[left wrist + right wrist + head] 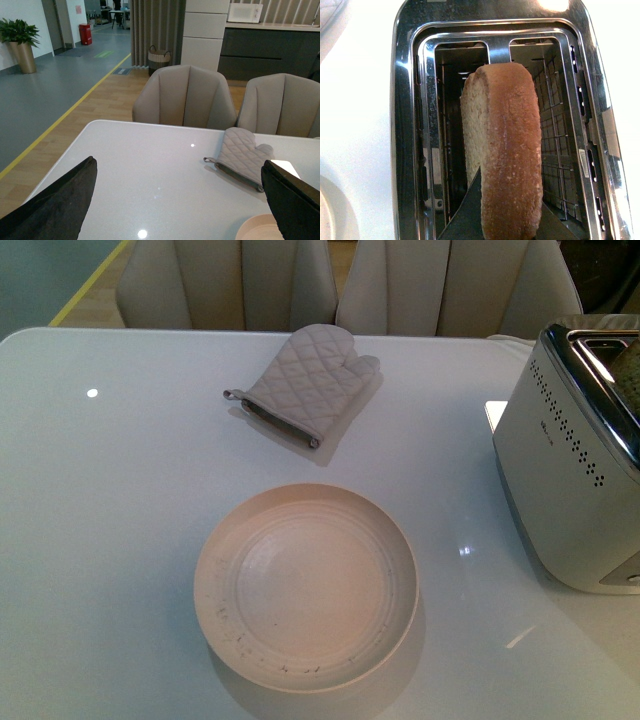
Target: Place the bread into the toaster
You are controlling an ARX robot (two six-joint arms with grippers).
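Note:
The cream-white toaster [560, 470] with a chrome top stands at the table's right edge. In the right wrist view I look straight down on its chrome top [405, 100] and its two open slots. My right gripper [507, 220] is shut on the bread [507, 150], a tan slice with a brown crust, held on edge right above the bar between the two slots. In the front view only a speckled bit of the bread [630, 380] shows above the toaster. My left gripper [180, 200] is open and empty above the table's left part.
An empty cream plate [305, 585] sits at the table's front middle. A grey quilted oven mitt [305, 385] lies behind it. Two beige chairs [230, 280] stand at the far edge of the white table [100, 520].

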